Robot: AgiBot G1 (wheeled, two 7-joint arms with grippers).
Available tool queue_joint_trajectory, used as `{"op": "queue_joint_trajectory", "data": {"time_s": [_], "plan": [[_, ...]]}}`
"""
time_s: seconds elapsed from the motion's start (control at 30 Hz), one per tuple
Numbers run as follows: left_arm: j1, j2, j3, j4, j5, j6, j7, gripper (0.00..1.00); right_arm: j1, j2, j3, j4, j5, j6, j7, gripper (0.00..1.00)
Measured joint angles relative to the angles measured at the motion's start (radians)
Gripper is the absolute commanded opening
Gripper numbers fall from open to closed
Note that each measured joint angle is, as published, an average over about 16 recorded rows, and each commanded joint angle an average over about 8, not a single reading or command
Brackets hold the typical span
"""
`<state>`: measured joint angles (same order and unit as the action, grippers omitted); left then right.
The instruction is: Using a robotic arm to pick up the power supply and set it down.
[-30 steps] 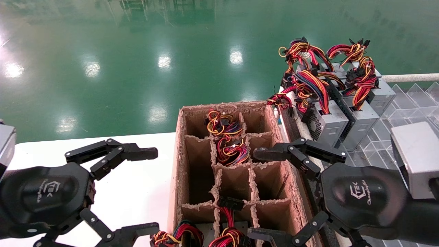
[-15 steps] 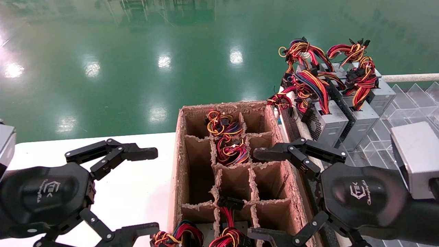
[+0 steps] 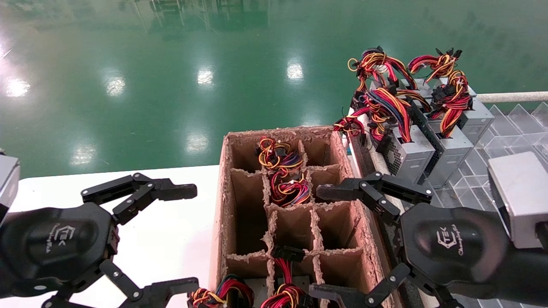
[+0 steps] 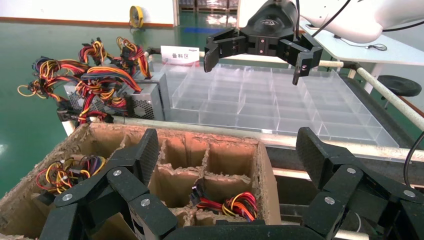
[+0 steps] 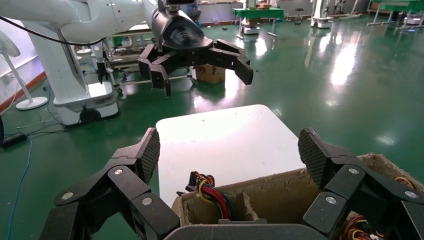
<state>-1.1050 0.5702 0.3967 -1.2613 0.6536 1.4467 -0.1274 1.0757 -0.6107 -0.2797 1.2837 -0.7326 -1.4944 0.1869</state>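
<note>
Head view: brown cardboard divider box (image 3: 295, 214) central, with right black claw end effector (image 3: 329, 241) spread open, empty, over its right edge. Left black claw end effector (image 3: 186, 237) likewise open, left of box above white desk (image 3: 171, 231). Silver-grey power supply with red-orange-yellow wires (image 3: 449, 145) beyond box, right.

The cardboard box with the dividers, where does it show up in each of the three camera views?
Head view: the cardboard box stands centre, between the left gripper and the right gripper, both with jaws open.
Left wrist view: its rim runs across the lower half, below the clear tray.
Right wrist view: only a corner shows, beyond it the white table.
Shared landmark: the wire bundles in its compartments.
</note>
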Motion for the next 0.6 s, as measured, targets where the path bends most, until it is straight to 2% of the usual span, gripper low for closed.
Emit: {"op": "queue_joint_trajectory", "data": {"time_s": [0.6], "plan": [[0.0, 0.0, 0.0, 0.0, 0.0, 0.0, 0.0, 1.0, 0.0, 0.0, 0.0, 0.0, 0.0, 0.0, 0.0, 1.0]]}}
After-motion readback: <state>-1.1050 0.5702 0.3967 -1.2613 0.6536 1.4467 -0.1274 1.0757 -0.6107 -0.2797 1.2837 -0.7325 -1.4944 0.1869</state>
